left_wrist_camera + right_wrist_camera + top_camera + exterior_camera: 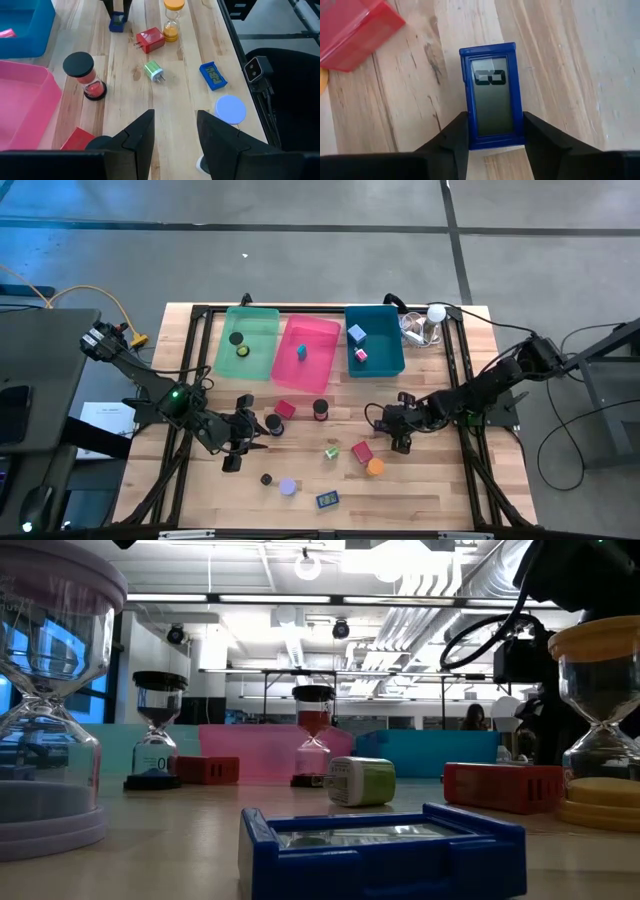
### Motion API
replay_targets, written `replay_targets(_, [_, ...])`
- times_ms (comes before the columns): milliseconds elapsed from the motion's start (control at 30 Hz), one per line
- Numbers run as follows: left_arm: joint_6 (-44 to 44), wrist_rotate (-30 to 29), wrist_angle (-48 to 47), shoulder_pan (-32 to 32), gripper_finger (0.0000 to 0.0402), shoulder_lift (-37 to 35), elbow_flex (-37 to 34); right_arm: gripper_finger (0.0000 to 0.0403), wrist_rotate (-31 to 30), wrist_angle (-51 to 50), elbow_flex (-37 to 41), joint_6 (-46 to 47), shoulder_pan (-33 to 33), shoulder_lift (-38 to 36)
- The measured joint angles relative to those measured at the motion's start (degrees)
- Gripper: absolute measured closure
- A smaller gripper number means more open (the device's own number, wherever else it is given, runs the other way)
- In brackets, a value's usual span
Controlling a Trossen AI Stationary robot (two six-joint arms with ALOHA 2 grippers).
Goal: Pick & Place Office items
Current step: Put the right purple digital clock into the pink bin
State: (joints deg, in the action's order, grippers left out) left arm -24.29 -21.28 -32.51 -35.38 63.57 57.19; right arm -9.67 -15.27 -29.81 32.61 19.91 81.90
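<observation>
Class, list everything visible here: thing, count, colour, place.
Bins: three; green bin, pink bin, teal bin; side by side at one table edge.
Sand timers: four; two black-topped, orange, lavender; open table.
Red blocks: two; open table.
Green plug: one; mid-table.
Blue timers: two; one by the lavender timer, one gripped.
Small pieces: five; inside bins.
White-ball gadget: one; beside teal bin.
Left gripper: open, near black-topped timers.
Right gripper: shut on blue timer.

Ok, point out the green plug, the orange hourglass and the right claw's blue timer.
green plug (pixel 153 69), left wrist view, body
orange hourglass (pixel 172 20), left wrist view, glass
blue timer (pixel 492 95), right wrist view, screen
</observation>
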Motion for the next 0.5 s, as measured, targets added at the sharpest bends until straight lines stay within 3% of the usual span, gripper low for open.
replay_targets(233, [1.35,-0.24,0.0,0.0,0.0258,0.0,0.0,0.0263,-2.83,-0.36,-2.33,0.22,0.75,0.45])
replay_targets(500, [6.92,-4.07,1.8,0.0,0.0258,0.0,0.0,0.0263,-8.02,-6.97,-11.88,-3.11,1.59,0.34])
